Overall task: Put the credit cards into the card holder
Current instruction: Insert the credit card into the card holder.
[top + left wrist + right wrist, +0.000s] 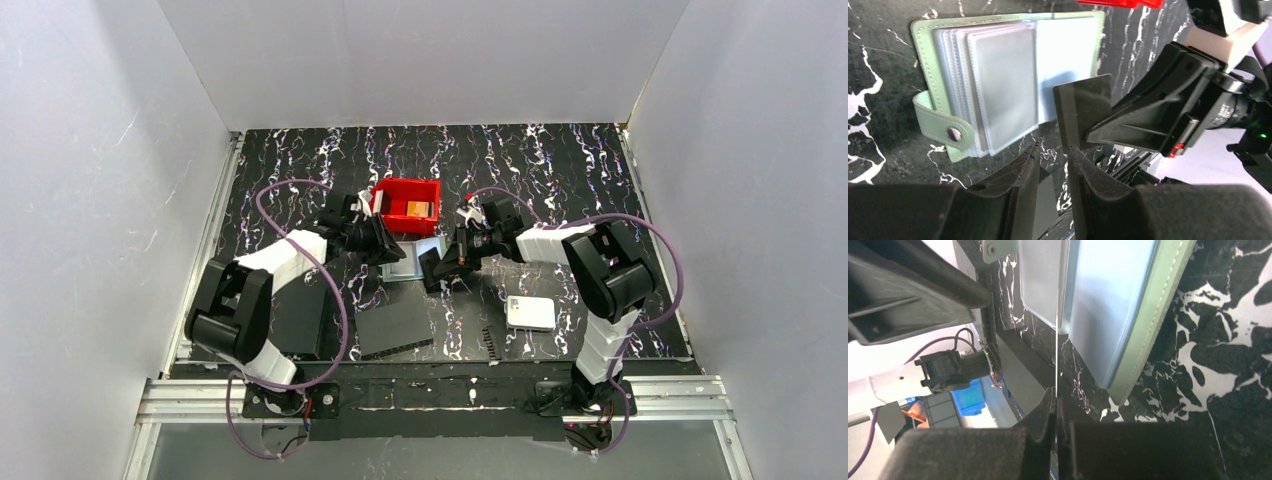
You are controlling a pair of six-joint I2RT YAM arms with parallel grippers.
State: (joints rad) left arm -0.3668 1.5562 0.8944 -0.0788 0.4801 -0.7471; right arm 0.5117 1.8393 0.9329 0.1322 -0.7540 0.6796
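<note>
- No text, brand, number or sign can be read in any view.
- A small red-and-white tag point(1175, 149), seen in the left wrist view, is too blurred to read.

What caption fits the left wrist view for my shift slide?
Right tool holds a dark card on edge by the open green card holder, left tool open nearby.

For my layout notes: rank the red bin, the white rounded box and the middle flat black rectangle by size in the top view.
1. Flat black rectangular panel and red plastic bin: they look about alike, so I won't rank them.
2. White rounded box: clearly smallest.
</note>
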